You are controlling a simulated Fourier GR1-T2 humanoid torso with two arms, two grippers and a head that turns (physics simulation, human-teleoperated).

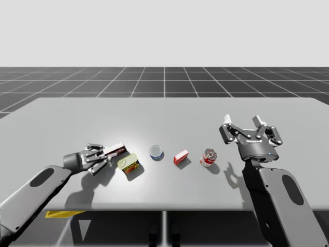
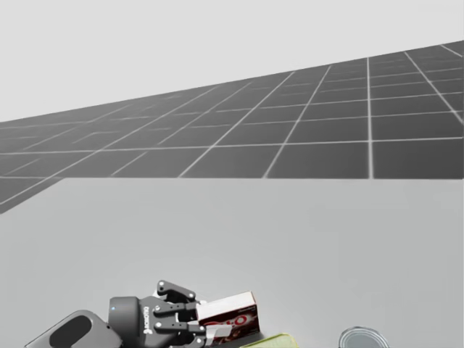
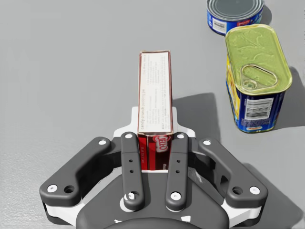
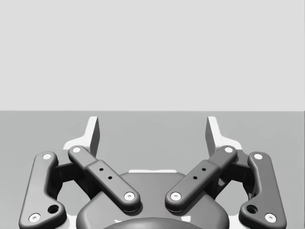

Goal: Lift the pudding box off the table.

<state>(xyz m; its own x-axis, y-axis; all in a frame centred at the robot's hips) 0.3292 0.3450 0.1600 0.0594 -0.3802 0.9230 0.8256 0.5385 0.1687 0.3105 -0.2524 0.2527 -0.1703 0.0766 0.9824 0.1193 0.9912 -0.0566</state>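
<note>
Pudding box (image 3: 155,90) — gripped by left pincer (image 3: 155,128).

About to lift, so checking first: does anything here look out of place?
Yes: a yellow thing lies below the table's front edge, towards its left end, as if it had fallen off. I cannot tell what it is. The pudding box sits straight in the left gripper.
</note>
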